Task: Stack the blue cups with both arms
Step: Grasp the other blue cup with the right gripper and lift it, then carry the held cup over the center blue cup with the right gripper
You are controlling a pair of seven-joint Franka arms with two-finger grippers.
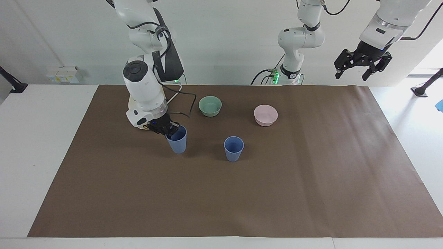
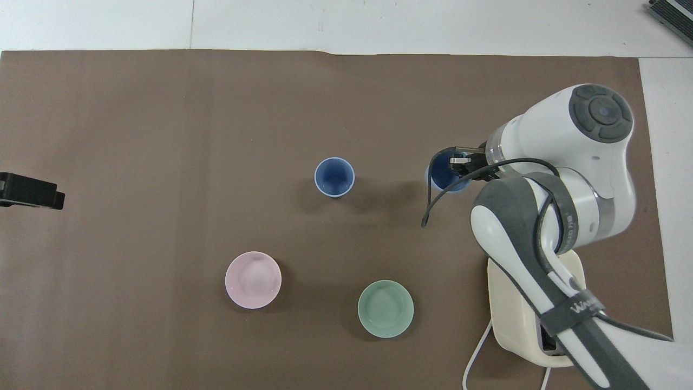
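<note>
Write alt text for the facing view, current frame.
The right gripper grips the rim of a blue cup, lifted slightly off the brown mat beside a second blue cup. The left gripper waits, raised and open, over the mat's edge.

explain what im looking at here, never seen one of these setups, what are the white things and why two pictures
The white things are two robot arms, each ending in a black two-finger gripper. Both pictures show the same moment: one camera faces the robots from across the table, the other looks down from above their end.

On the brown mat are a blue cup standing alone, a mint-green bowl, a pink bowl and a cream toaster by the right arm.

The right gripper is shut on the rim of the second blue cup, pinching its wall, beside the lone cup. The left gripper hangs open, high over its own end of the table, waiting.
</note>
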